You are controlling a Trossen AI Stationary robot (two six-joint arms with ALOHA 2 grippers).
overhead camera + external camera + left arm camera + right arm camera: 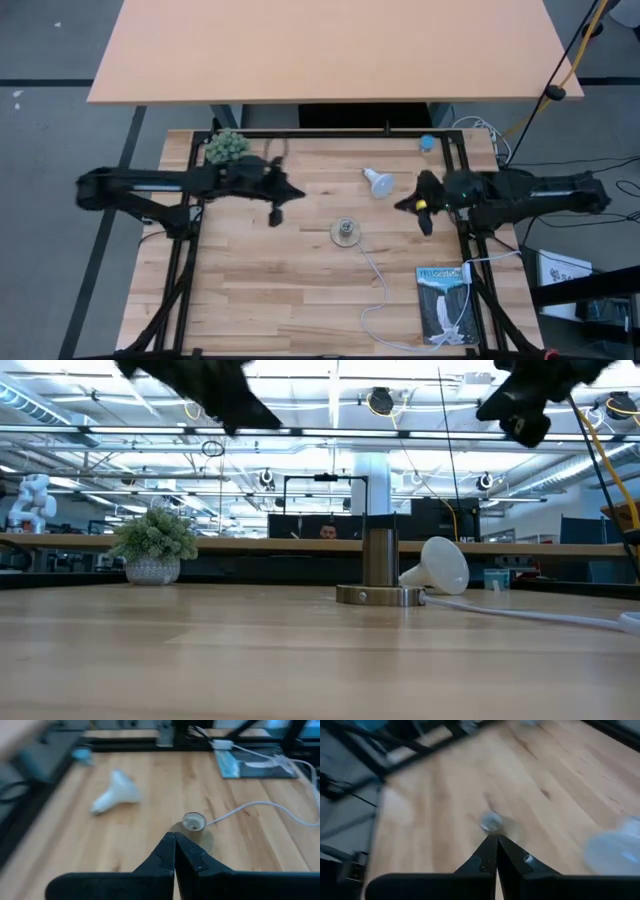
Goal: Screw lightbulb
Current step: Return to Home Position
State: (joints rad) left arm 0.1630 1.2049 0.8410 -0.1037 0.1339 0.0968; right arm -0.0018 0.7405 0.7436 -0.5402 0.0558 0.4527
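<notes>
The white lightbulb (377, 182) lies on its side on the wooden table, just beyond the round metallic socket (346, 232), which stands upright on its disc with a white cord running toward the near right. The bulb (116, 795) and socket (194, 822) also show in the left wrist view. My left gripper (285, 200) is shut and empty, raised above the table to the left of the socket. My right gripper (412, 207) is shut and empty, raised to the right of the bulb. The low view shows the bulb (437, 568) resting behind the socket (380, 575).
A small potted plant (226, 147) stands at the far left corner. A small blue object (428, 143) lies at the far right. A blue booklet (441, 303) lies at the near right beside the cord's end. The black frame rails (180, 250) border the table.
</notes>
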